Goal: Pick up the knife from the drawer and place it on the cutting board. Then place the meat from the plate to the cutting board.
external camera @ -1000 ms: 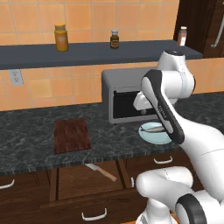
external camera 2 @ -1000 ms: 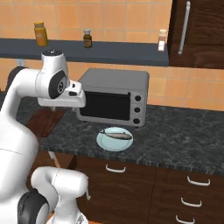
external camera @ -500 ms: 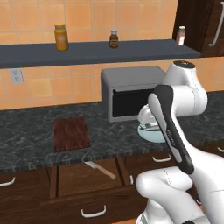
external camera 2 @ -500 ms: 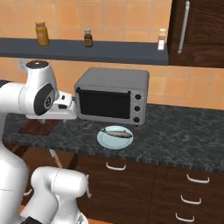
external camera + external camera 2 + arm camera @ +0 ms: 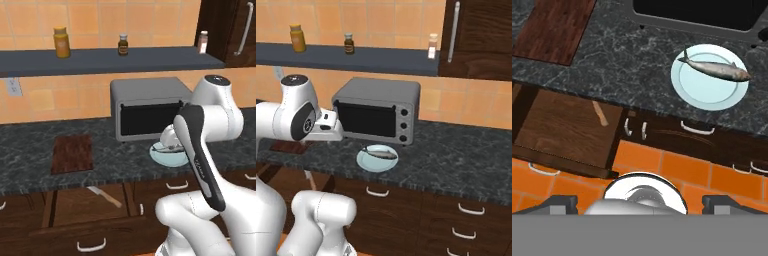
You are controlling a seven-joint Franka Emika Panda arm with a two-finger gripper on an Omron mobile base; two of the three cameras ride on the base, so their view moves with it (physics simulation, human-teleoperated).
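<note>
Knife (image 5: 106,196), small with a silvery blade and tan wooden handle, lies in the open wide dark brown wooden drawer (image 5: 80,207) in the left base view, low and left of the claw; the flat reddish-brown cutting board (image 5: 73,153) rests bare on the counter above it.

Right base view: the slim silvery fish-like meat (image 5: 380,152) sits on the round pale blue plate (image 5: 377,161), just right of the hand.

Hand view: the claw (image 5: 639,204) is spread wide and empty, high above the drawer. The knife fetch seems the step in hand; next calls for descending over the handle.
</note>
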